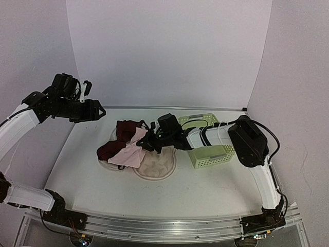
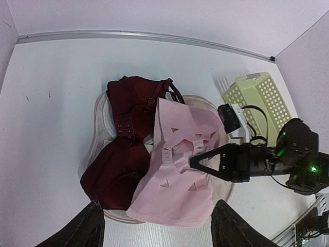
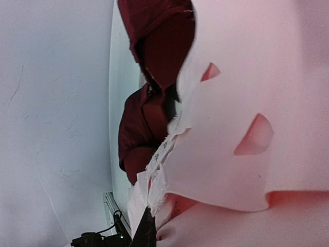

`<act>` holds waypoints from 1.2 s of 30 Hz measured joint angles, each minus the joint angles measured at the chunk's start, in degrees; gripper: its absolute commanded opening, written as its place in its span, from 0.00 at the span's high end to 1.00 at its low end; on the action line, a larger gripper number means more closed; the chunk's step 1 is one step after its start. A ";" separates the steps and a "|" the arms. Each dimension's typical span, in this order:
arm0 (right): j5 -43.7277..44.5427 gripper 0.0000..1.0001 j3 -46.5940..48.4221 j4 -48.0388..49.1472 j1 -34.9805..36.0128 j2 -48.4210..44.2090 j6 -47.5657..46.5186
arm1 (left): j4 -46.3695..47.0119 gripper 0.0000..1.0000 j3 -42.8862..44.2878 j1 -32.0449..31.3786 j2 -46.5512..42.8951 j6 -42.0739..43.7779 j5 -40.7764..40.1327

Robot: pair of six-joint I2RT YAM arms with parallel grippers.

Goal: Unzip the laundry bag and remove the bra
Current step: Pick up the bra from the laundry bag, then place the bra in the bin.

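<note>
The laundry bag (image 2: 177, 198) lies open, pink flap clamped in right pincer (image 2: 194, 162); left pincer (image 1: 101, 111) apart.

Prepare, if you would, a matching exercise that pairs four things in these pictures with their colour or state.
Column one:
1. bra
2. laundry bag
3. basket
4. left gripper

Column two:
A. pale green
B. open, holding nothing
C. dark maroon
D. pink, its flap pinched by the right gripper

Pairs: 1-C; 2-D; 3-A; 4-B
</note>
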 measured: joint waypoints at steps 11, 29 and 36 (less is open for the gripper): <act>-3.30 1.00 -8.72 -0.02 -2.21 -17.07 -7.65 | 0.22 0.28 0.35 0.00 1.84 -0.07 -1.20; -18.58 1.00 -11.89 -25.59 -20.37 -36.35 -36.63 | 4.31 0.28 1.31 0.00 5.49 -0.20 -2.19; -22.67 1.00 -11.91 -39.71 -28.46 -36.83 -49.27 | 5.01 0.28 1.31 0.00 6.40 -0.20 -2.19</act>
